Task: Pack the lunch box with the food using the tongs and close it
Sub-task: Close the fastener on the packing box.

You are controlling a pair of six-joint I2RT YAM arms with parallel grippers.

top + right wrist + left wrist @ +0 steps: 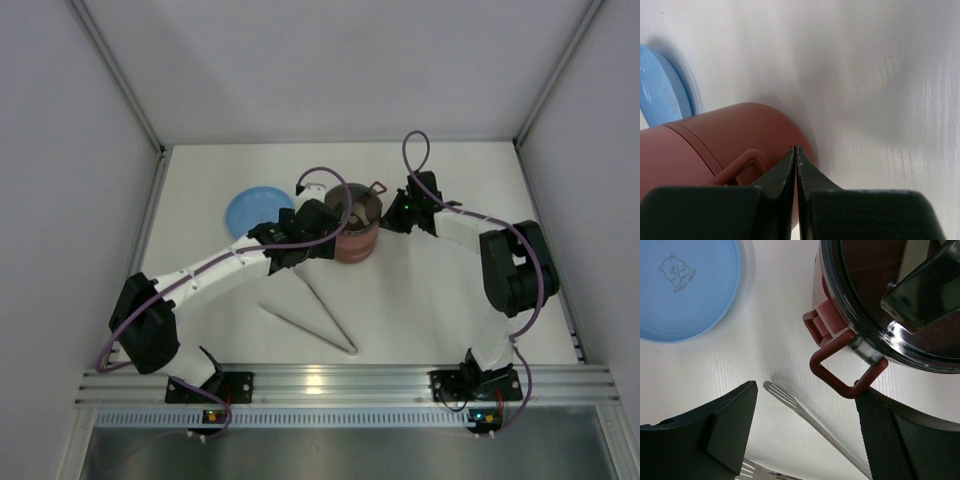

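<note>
The round dark-red lunch box (355,240) with the shiny steel rim is looking brownish red, and its loop handle (829,380) is showing the same red. Left of the lunch box, the flat light-blue plate (258,210) is wearing a tiny bear drawing (675,271). In front of the lunch box, the long silver metal tongs (318,312) are shining grey on the white table (440,290). The left gripper (807,412) and right gripper (796,160) are looking black.
</note>
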